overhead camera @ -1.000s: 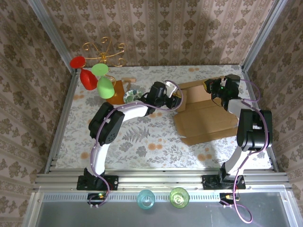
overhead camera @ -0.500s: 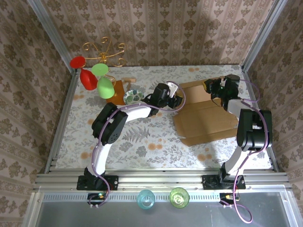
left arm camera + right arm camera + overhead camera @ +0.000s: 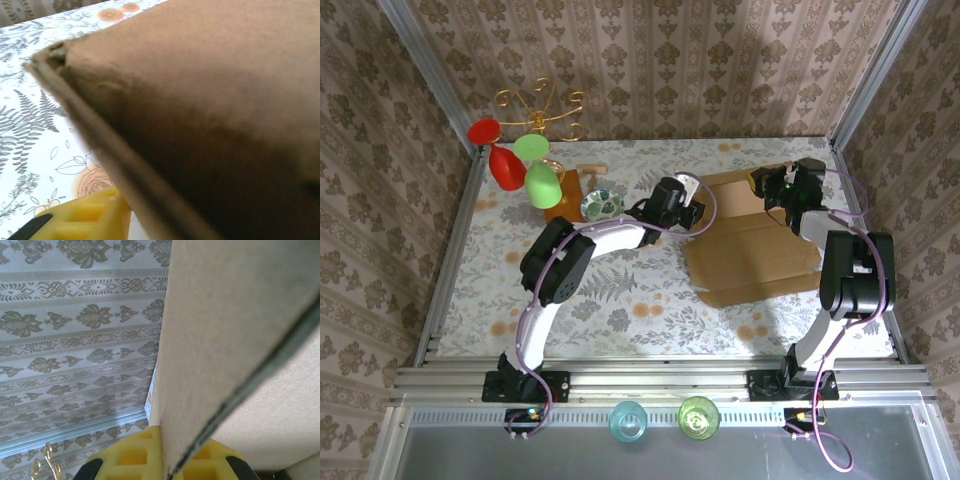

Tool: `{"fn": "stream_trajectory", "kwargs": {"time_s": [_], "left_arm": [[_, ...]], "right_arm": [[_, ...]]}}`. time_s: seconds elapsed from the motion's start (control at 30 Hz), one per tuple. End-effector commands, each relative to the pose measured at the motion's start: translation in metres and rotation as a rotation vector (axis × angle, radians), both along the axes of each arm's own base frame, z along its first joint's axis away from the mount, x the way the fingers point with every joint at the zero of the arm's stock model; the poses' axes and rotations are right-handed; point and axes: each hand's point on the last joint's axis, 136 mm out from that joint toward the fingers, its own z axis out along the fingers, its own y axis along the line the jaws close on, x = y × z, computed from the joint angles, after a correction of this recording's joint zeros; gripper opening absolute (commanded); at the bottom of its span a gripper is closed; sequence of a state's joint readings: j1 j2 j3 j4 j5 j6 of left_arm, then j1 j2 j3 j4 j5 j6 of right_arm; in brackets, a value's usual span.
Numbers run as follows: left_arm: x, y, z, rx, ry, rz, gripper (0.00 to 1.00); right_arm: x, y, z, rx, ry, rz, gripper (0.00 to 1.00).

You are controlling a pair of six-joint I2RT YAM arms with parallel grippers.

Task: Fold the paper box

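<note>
Right now the right gripper [image 3: 773,188] is clenched on the paper box [image 3: 755,250]. In the right wrist view a cardboard panel passes edge-on between its two yellow pads [image 3: 127,460], with one pad against each face. Beyond that panel the patterned wall [image 3: 75,315] shows to the gripper's left.

The left gripper [image 3: 688,200] sits at the opposite, left edge of the box, facing the right gripper across the far part of the cardboard. In the left wrist view one yellow finger [image 3: 85,222] lies just beneath a cardboard edge that runs diagonally past it. The broad brown face of the box rises above and beyond the finger. The other finger is hidden behind the cardboard, so I cannot tell whether this gripper is clamped or released.

From above, the far strip of the box spans between the two grippers. The larger part spreads over the floral table [image 3: 620,290], nearer the arm bases than either gripper.

Just behind the left gripper, on its left side, sits a small patterned dish [image 3: 603,205]. An orange-brown wooden board [image 3: 565,203] lies beyond the dish, and farther off a gold stand [image 3: 535,110] carries red and green glasses [image 3: 510,160].
</note>
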State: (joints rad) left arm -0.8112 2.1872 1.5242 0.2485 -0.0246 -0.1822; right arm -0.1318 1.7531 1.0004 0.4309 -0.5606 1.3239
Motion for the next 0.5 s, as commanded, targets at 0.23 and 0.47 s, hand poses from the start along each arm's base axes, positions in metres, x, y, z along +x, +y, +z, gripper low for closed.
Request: {"fn": "stream_trajectory", "kwargs": {"time_s": [0.23,0.47], "left_arm": [[0.019,0.028,-0.036,0.254,0.004,0.267,0.27],[0.021,0.031,-0.034,0.300,-0.023,0.297,0.04]], "right_arm": [[-0.020,0.015,-0.013,0.048,0.070,-0.019,0.00],[-0.024,0.015,-0.012,0.055,0.075,-0.028,0.00]]}}
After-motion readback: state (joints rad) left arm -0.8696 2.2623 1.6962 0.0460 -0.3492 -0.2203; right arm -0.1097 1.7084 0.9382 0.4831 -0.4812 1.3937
